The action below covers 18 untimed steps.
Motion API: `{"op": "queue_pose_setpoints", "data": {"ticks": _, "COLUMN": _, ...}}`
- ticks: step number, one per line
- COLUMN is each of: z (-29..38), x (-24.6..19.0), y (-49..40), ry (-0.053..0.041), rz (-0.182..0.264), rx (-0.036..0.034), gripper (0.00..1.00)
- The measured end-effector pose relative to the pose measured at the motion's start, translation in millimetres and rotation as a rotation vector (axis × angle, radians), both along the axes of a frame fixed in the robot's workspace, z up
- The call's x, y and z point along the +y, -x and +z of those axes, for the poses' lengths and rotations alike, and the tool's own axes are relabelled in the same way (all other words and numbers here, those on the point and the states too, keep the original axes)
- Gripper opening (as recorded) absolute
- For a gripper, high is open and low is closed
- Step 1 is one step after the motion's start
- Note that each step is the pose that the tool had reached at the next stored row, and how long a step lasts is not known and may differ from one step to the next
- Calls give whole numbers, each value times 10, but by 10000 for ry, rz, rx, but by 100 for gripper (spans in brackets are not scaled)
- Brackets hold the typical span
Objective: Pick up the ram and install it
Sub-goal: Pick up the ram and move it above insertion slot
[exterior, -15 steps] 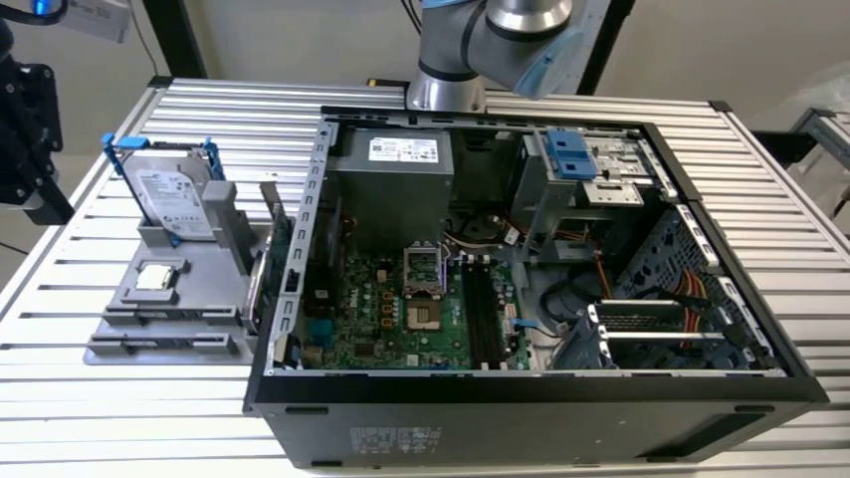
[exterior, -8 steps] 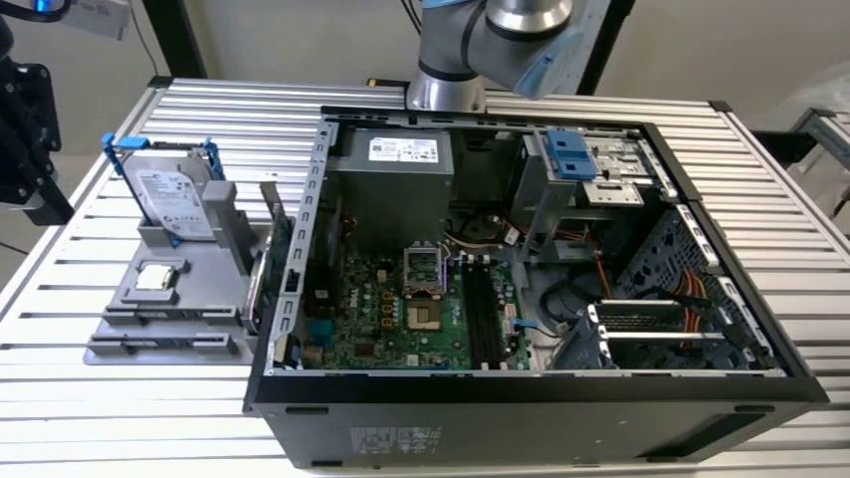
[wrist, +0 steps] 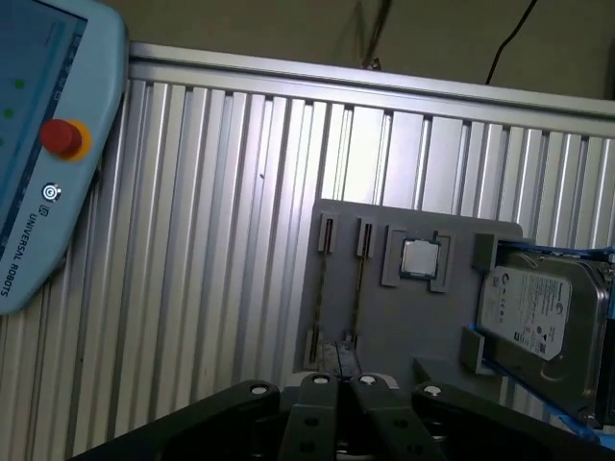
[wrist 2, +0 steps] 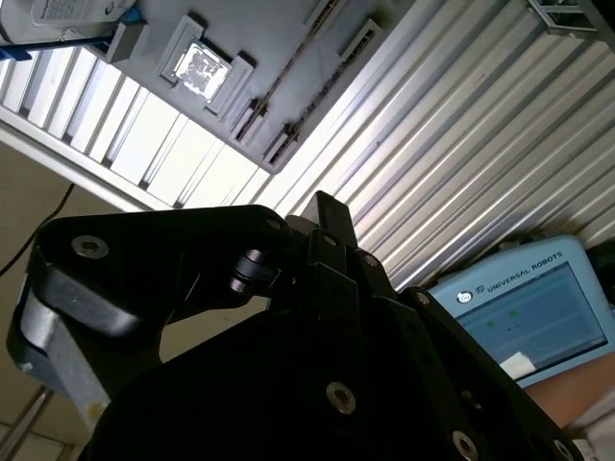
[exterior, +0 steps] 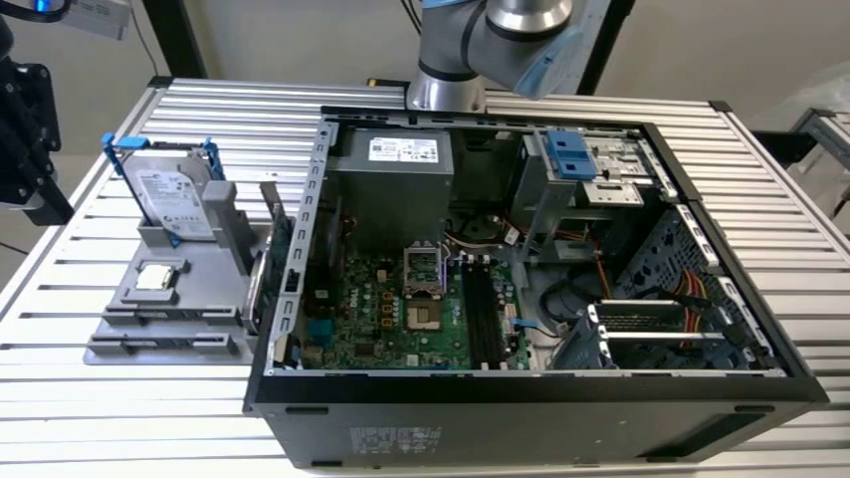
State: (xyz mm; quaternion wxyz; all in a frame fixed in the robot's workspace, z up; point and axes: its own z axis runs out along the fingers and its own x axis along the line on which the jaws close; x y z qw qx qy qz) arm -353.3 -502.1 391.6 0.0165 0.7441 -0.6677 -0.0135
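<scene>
The gripper (wrist: 338,363), its black fingertips pressed together, hangs over the edge of a grey tray (wrist: 384,327) on the ribbed metal table (wrist: 221,240). The tray carries two narrow slots (wrist: 360,283), a small square processor (wrist: 420,258) and, just beside it, a blue-framed hard drive (wrist: 538,322). A teach pendant (wrist: 38,182) with a red button (wrist: 61,137) lies well apart from the tray.

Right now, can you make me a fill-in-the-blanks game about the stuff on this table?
The hard drive stands in a ___ frame.
The round button on the pendant is ___.
The chip on the tray is shaped like a ___.

Missing words: blue, red, square.
</scene>
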Motion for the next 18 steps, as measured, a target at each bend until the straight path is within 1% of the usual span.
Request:
{"op": "queue_pose_setpoints", "data": {"ticks": 5, "z": 0, "x": 0, "y": 0, "ry": 0, "rz": 2, "rx": 0, "gripper": 0}}
{"op": "queue_pose_setpoints", "data": {"ticks": 6, "z": 0, "x": 0, "y": 0, "ry": 0, "rz": 2, "rx": 0, "gripper": 100}}
{"op": "queue_pose_setpoints", "data": {"ticks": 18, "z": 0, "x": 0, "y": 0, "ry": 0, "rz": 7, "rx": 0, "gripper": 100}}
